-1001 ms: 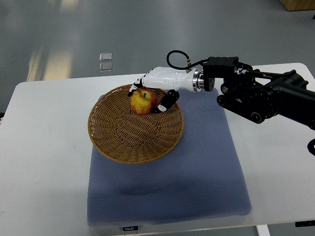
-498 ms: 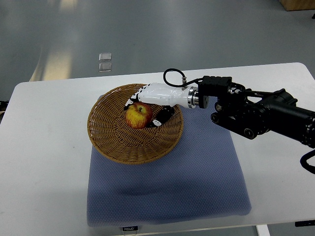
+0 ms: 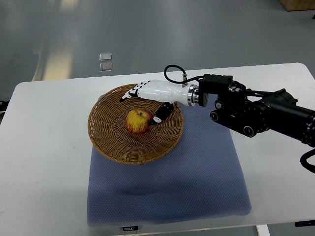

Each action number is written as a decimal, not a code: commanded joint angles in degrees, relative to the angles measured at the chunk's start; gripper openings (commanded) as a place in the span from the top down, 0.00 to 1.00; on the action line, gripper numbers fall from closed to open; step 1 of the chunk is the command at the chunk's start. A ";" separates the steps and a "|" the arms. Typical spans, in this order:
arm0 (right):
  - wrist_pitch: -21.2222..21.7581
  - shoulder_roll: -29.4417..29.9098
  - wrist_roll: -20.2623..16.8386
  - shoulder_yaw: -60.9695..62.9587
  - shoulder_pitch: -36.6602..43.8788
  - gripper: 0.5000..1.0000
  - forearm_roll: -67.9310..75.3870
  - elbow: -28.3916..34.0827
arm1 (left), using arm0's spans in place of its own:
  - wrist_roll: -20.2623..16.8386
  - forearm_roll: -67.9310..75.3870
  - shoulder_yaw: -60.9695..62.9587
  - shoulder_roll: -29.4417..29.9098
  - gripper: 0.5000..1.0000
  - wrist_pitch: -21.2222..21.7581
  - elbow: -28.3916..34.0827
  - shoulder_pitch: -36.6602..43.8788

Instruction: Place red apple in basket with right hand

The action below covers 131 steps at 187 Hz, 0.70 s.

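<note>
Inside the wicker basket (image 3: 118,142), near its middle, the red apple (image 3: 138,121) is lying free; the right hand (image 3: 153,93) is hovering just beyond it, fingers (image 3: 129,94) spread, gripping nothing, over the basket's far rim.

A single camera looks steeply down from the robot's side. The white-shelled right hand (image 3: 150,96) sits just above centre. Grey floor (image 3: 147,29) shows beyond it.
</note>
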 commanded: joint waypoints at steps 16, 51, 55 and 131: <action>0.33 -2.03 0.18 4.11 0.78 0.17 1.20 0.08 | 0.00 0.00 0.00 0.00 0.00 0.00 0.01 -0.01; 1.73 -3.44 0.10 7.98 0.69 0.17 8.32 0.00 | 0.00 0.00 0.00 0.00 0.00 0.00 0.01 -0.01; 1.91 -3.44 0.10 8.16 0.61 0.17 9.72 0.00 | 0.00 0.00 0.00 0.00 0.00 0.00 0.01 -0.01; 2.08 -3.44 -0.08 8.60 -3.79 0.17 38.12 -0.36 | 0.00 0.00 0.00 0.00 0.00 0.00 -0.08 0.07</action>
